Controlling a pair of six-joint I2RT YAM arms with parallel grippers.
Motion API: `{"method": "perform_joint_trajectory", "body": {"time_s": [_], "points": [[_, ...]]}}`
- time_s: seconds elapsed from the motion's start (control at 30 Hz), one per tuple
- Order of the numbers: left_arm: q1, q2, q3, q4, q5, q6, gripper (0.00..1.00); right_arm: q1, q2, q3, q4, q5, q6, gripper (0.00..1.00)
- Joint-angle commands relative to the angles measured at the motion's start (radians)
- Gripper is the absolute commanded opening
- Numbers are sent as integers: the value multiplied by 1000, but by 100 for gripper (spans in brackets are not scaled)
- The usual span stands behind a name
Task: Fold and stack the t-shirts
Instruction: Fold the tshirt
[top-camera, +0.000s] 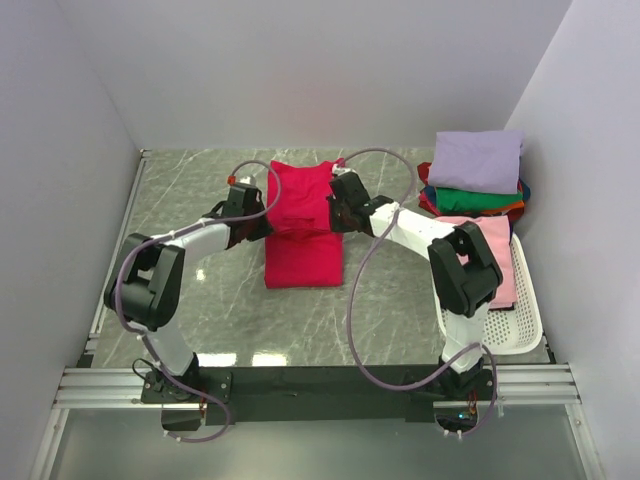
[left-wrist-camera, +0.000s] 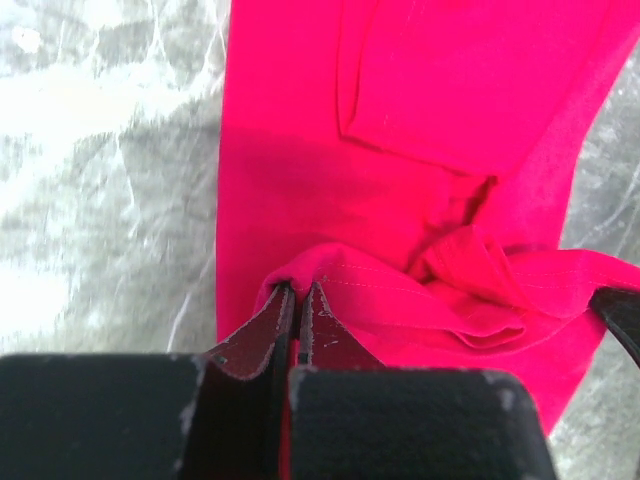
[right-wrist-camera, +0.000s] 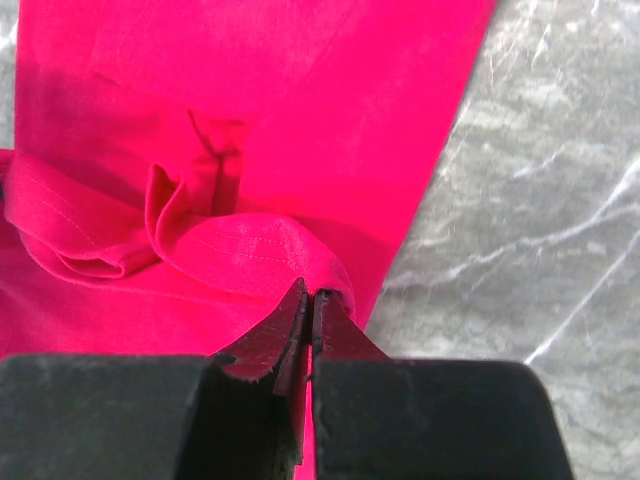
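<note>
The crimson-red t-shirt (top-camera: 303, 235) lies in the middle of the grey marble-patterned worktop (top-camera: 190, 185). It forms a long narrow strip running away from the arms, with its near part doubled into a thicker rectangle. The left arm (top-camera: 195, 243) and the right arm (top-camera: 415, 228) reach in from either side and meet the shirt about midway along it.

In the left wrist view the left jaws are closed on a bunched fold of red cloth (left-wrist-camera: 400, 290) at the strip's left edge, and a stitched hem runs along that fold right at the tips. In the right wrist view the right jaws are likewise pinched shut on a raised, rolled fold (right-wrist-camera: 250, 250) at the shirt's right edge, again with a line of stitching showing. Between the two grips the cloth puckers into loose creases, while beyond them it lies flat on the worktop.

At the far right sits a stack of folded shirts, just beyond the right arm's elbow, with the lavender t-shirt (top-camera: 475, 160) on top, the green t-shirt (top-camera: 478, 198) under it, and slivers of blue and orange below. Just in front of it, the pink t-shirt (top-camera: 495, 255) drapes over the white perforated basket (top-camera: 527, 320).
</note>
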Motion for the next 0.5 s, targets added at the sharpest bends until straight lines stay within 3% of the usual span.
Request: {"method": "perform_joint_trajectory", "body": {"time_s": [0.0, 0.17, 0.2, 0.23, 0.27, 0.33, 0.4, 0.47], "points": [[7, 38, 54, 34, 20, 31, 1, -14, 32, 65, -20, -12, -33, 0], [14, 70, 82, 23, -8, 33, 1, -27, 81, 94, -29, -21, -31, 0], [14, 75, 88, 15, -8, 30, 14, -27, 88, 100, -35, -25, -30, 0], [14, 73, 99, 6, -40, 30, 21, -30, 91, 107, -40, -27, -30, 11], [14, 58, 103, -11, -55, 27, 35, -30, 88, 116, -46, -25, -28, 21], [14, 29, 111, -23, -107, 23, 48, -30, 66, 114, -47, -9, -28, 41], [13, -29, 116, -44, -141, 25, 60, -31, 13, 102, -49, 4, -33, 49], [2, -80, 102, -48, -196, 23, 66, -30, -61, 78, -47, 21, -36, 57]]}}
